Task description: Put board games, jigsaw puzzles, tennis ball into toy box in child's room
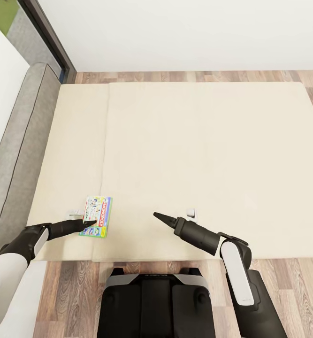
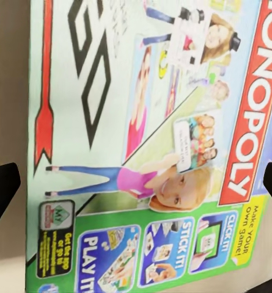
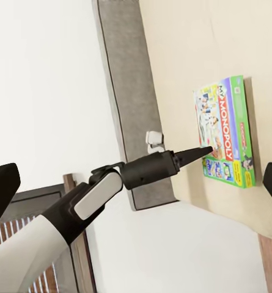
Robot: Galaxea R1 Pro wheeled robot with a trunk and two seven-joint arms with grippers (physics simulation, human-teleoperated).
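a wide beige bed [image 1: 198, 159] fills the middle of the head view, with a grey headboard [image 1: 20, 155] along its left side, a white wall beyond it and wood-plank floor [image 1: 287, 286] at its near edge and far end. one monopoly board game [image 1: 96, 216] lies flat on the mattress near the front left corner, printed side up; the other toys and the toy box are not seen here. the left gripper [image 1: 91, 222] reaches in low from the left, arm stretched almost level, its dark pointed tip over the near left part of the game box. in the left wrist view the box lid [image 2: 148, 146] sits close beneath the camera and the two dark fingertips [image 2: 1, 183] show at opposite edges of the picture, spread wide and holding nothing; whether they touch the lid cannot be told. the right gripper [image 1: 158, 217] hovers over bare mattress to the right of the game, well apart from it, its forearm angled up from the elbow at lower right. its fingertips [image 3: 0, 183] also sit far apart at the picture edges, released and empty. two small white objects [image 1: 191, 213] are mounted on the grippers, one on each; too small to identify.
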